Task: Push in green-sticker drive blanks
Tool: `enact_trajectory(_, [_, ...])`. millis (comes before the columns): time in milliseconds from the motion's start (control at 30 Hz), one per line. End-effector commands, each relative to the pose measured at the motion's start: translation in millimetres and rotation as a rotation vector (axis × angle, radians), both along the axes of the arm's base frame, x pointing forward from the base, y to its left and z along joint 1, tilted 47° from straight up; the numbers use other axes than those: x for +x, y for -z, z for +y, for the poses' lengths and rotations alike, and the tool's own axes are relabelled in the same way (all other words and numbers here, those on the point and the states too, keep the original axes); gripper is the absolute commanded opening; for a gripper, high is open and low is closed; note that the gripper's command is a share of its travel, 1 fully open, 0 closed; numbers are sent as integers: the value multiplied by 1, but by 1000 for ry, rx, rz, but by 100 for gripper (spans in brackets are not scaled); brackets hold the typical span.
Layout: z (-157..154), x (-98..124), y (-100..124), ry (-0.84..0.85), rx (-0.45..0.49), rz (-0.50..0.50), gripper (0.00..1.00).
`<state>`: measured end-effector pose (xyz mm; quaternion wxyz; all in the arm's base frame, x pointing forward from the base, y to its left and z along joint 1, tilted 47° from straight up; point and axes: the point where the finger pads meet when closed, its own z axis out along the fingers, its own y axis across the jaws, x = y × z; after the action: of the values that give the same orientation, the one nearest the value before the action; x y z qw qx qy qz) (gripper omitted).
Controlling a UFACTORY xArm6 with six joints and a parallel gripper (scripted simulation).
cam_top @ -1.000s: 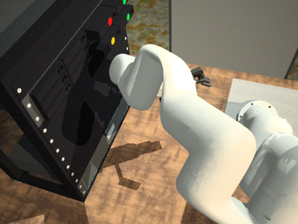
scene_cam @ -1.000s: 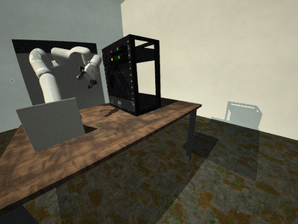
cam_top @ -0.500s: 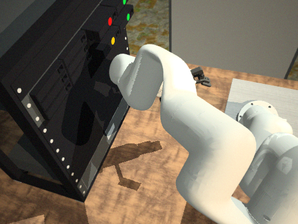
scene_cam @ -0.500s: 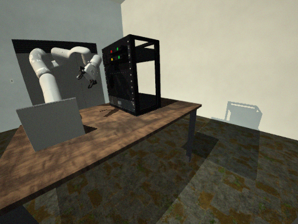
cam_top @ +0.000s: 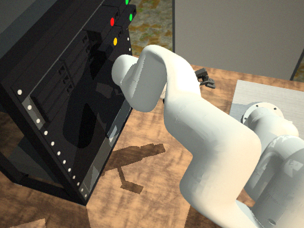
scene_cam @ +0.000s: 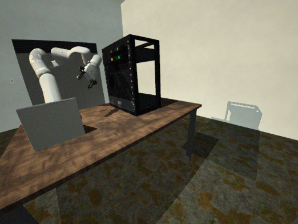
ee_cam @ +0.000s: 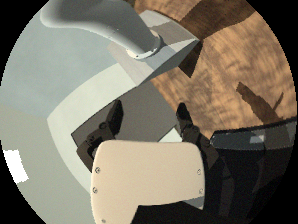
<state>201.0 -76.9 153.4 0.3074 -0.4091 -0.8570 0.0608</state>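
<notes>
The black rack (scene_cam: 131, 74) stands on the wooden table. Four drive blanks near its top stand out of the front. One carries a red sticker (cam_top: 112, 21), one a yellow sticker (cam_top: 115, 41), and two carry green stickers (cam_top: 130, 17) (cam_top: 127, 2). In the exterior view the stickers show as red (scene_cam: 111, 51), green (scene_cam: 117, 49), yellow (scene_cam: 112, 59) and green (scene_cam: 119, 57). My gripper (scene_cam: 85, 78) is open and empty. It hangs in the air left of the rack front, apart from it, pointing down and away. Its fingers show below the arm's base in the wrist view.
A grey block (scene_cam: 49, 126) stands on the table under the arm's base. My wrist is close to the rack front. The table edge (scene_cam: 143, 140) runs along the near side.
</notes>
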Motion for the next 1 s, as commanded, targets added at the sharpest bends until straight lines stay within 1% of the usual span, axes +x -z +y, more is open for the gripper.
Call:
enact_trajectory(0, [0, 0, 0, 10, -1, -2, 100])
enact_trajectory(600, [3, -3, 1, 99, -4, 6, 100])
enact_trajectory(967, [8, -8, 2, 236, -8, 22, 100])
